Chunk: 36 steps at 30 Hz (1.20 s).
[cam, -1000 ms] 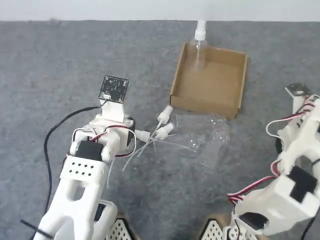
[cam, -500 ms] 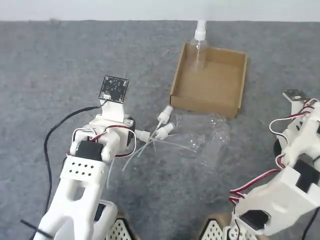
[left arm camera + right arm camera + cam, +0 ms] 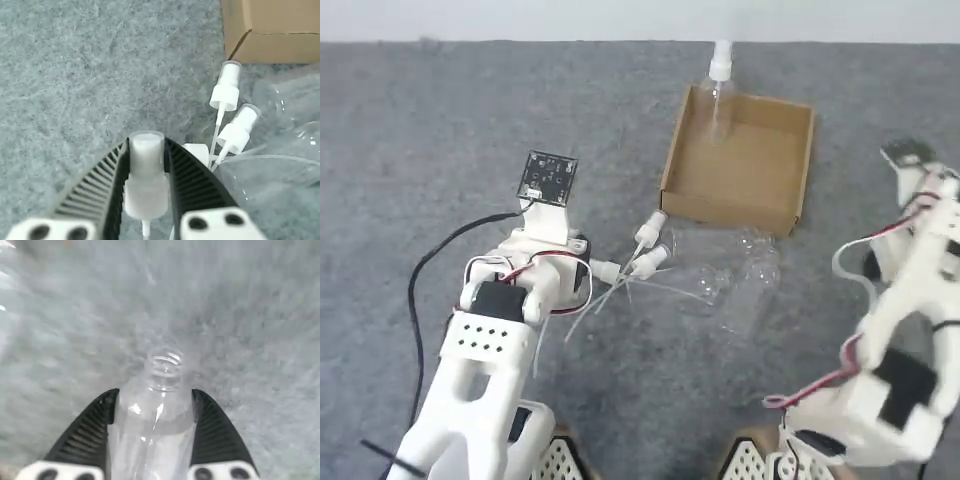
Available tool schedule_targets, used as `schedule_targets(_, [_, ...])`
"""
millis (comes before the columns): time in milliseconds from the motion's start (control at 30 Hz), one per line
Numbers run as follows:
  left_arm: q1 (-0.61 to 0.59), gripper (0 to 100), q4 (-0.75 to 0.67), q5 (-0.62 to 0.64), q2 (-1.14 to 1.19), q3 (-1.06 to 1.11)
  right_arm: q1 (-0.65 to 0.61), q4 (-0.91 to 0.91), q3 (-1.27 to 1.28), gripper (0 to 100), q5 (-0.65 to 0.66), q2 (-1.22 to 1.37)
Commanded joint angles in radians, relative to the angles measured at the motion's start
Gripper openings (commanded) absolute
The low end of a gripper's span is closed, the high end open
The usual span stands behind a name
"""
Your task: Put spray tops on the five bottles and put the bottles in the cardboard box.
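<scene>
Right arm [image 3: 920, 280] shifted; cardboard box [image 3: 730, 213] holds one bottle [image 3: 720, 100].

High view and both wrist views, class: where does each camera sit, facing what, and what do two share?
High view: fixed above, looking down on table, cardboard box and both arms.
Left wrist view: on the left wrist, facing along the left gripper, shut on a spray top.
Right wrist view: on the right wrist, facing along the right gripper, shut on an uncapped bottle.
Shared: high and left wrist views show the cardboard box and three loose spray tops.
</scene>
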Motion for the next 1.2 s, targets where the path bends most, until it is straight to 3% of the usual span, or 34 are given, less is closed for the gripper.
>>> schedule_targets(0, [-0.003,1,-0.032,0.009,-0.041,-0.012,-0.15,0.058,-0.06,0.6,-0.103,-0.223])
schedule_targets(267, [-0.003,1,-0.032,0.011,-0.043,-0.013,-0.55,0.137,-0.057,0.6,-0.299,-0.414])
schedule_targets(500, [-0.003,1,-0.032,0.011,-0.043,-0.013,-0.822,0.047,0.083,0.6,-0.374,-0.46])
schedule_targets(800, [-0.003,1,-0.032,0.011,-0.043,-0.013,-0.928,-0.163,0.256,0.6,-0.437,-0.46])
schedule_targets(1167, [-0.023,1,-0.061,0.048,-0.044,-0.016,-0.952,-0.251,0.29,0.7,-0.43,-0.461])
